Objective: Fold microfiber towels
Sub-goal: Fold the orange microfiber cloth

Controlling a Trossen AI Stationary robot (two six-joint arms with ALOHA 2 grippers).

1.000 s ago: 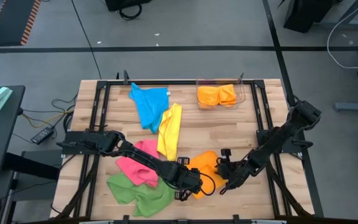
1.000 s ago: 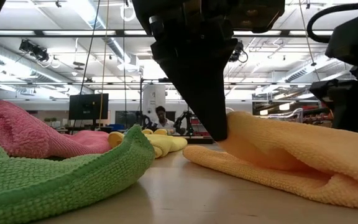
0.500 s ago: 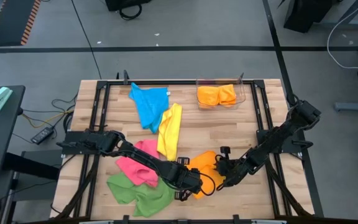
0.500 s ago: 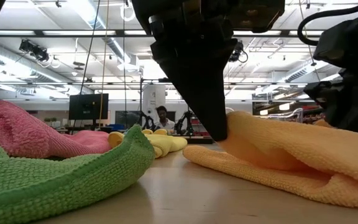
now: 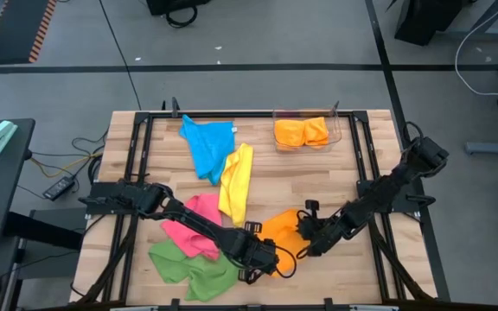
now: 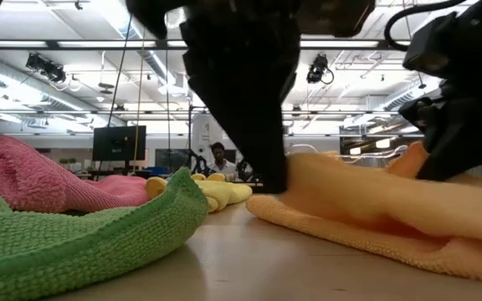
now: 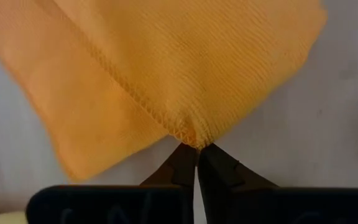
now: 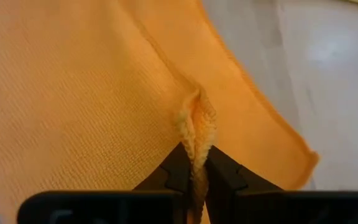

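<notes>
With the left tool [image 5: 271, 262] and right tool [image 5: 305, 244] each pinching an edge of the orange towel [image 5: 282, 231], lift evenly, keeping it taut.

Even overhead light falls flat across the wooden table [image 5: 318, 173], shadows faint; at table height, ceiling strip lights [image 6: 48, 43] glare along the top of the frame, the nearest arm [image 6: 241, 84] a black silhouette, the green towel [image 6: 65, 242] sharp at lower left

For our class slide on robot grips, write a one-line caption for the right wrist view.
Right claw pinching a puckered edge of the orange towel above the table.
</notes>
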